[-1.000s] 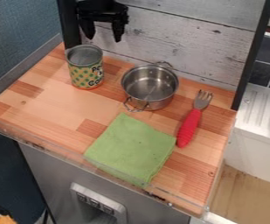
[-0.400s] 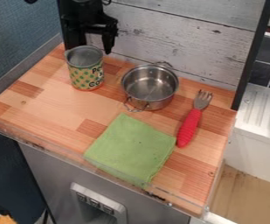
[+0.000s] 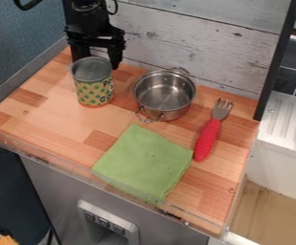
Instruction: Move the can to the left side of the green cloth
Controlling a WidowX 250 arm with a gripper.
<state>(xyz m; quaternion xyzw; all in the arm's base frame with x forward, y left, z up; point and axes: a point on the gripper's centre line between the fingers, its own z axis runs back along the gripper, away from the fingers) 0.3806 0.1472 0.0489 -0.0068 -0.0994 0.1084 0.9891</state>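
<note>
1 black gripper point(image 3: 97, 61): 2 fingers spread apart, just behind the can. 1 patterned can point(image 3: 94, 88): upright on the wooden counter point(image 3: 54, 112), beyond the green cloth point(image 3: 143, 162), beside 1 metal pot point(image 3: 165, 95). 1 red-handled fork point(image 3: 207, 139): near the cloth's edge.

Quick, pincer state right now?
Pincer: open, its fingers spread apart behind the can; whether they touch it can't be told.
</note>
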